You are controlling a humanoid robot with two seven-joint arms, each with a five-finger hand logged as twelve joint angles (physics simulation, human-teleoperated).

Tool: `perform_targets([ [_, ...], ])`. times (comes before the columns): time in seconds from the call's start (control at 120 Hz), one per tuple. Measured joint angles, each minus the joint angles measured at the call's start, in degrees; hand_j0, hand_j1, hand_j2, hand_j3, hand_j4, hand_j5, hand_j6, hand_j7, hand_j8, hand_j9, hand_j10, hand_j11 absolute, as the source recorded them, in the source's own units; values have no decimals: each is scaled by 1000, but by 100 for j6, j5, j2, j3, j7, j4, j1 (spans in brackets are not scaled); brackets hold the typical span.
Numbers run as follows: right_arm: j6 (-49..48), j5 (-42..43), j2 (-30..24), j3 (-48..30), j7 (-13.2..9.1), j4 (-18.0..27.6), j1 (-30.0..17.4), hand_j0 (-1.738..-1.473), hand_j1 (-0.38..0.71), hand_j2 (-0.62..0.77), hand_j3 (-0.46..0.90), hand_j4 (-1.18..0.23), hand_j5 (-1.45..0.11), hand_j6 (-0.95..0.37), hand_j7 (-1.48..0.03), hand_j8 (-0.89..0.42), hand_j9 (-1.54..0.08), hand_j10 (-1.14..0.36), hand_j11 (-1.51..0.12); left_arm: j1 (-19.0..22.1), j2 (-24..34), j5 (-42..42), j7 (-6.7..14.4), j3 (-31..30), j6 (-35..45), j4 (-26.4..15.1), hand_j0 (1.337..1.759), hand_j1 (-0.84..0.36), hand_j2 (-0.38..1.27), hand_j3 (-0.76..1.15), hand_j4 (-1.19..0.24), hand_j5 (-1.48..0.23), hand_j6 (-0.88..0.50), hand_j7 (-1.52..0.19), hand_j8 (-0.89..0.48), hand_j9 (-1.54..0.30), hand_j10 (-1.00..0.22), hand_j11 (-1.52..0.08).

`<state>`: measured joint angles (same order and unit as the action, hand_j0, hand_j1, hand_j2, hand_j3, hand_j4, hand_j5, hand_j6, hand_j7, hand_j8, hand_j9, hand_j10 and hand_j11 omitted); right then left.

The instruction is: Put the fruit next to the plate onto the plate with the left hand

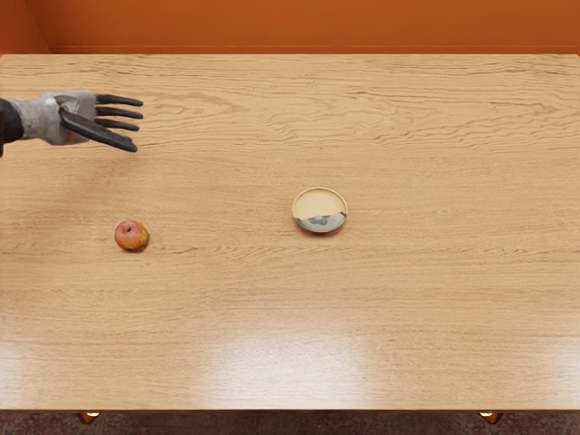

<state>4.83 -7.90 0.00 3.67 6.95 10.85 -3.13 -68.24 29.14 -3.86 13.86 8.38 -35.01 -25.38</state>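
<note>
Wood-grain bench [381,118] against orange wall [317,23]; round apple [131,235], shallow glazed plate [320,209]; left hand [77,118], dark fingers [118,100] spread, empty.

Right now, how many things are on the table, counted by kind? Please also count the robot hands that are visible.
Fruit: 1, the red apple, lying apart from the plate toward the table's left.
Plates: 1, the small plate near the table's middle, with nothing on it.
Robot hands: 1, the left hand, fingers spread, holding nothing.
Total: 3
</note>
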Motion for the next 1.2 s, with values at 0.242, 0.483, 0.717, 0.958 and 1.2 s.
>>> perform_targets([
  [0.242,0,3,0,11,-32,3,4,-1658,-308,-7,0,-35,-45,-35,-45,-35,-45,-35,-45,-79,636,-519,245,-17,0,-639,1658,53,50,0,-248,-321,-247,-321,-247,-321,-247,-321],
  [0.483,0,1,0,11,-44,4,6,-1658,-307,-7,0,-35,-45,-35,-45,-35,-45,-35,-45,-743,2132,-1851,1486,-502,2377,-4956,1658,54,51,0,-249,-322,-249,-322,-249,-322,-248,-322],
  [0.717,0,2,0,11,-45,4,6,-1658,-307,-7,0,-35,-45,-35,-45,-35,-45,-35,-45,-1839,1687,-2126,2041,-2261,5045,-6341,1658,54,51,0,-249,-322,-250,-321,-250,-321,-249,-321],
  [0.958,0,1,0,11,-45,4,6,-1658,-308,-7,0,-35,-45,-35,-45,-35,-45,-35,-45,-2663,1099,-1825,2107,-4156,6767,-7016,1658,54,51,0,-249,-322,-250,-322,-250,-322,-249,-321],
  [1.2,0,1,0,11,-45,4,6,-1658,-307,-7,0,-35,-45,-35,-45,-35,-45,-35,-45,-2715,696,-1518,2113,-4854,6979,-7307,1658,53,51,0,-249,-322,-250,-322,-250,-322,-249,-322],
])
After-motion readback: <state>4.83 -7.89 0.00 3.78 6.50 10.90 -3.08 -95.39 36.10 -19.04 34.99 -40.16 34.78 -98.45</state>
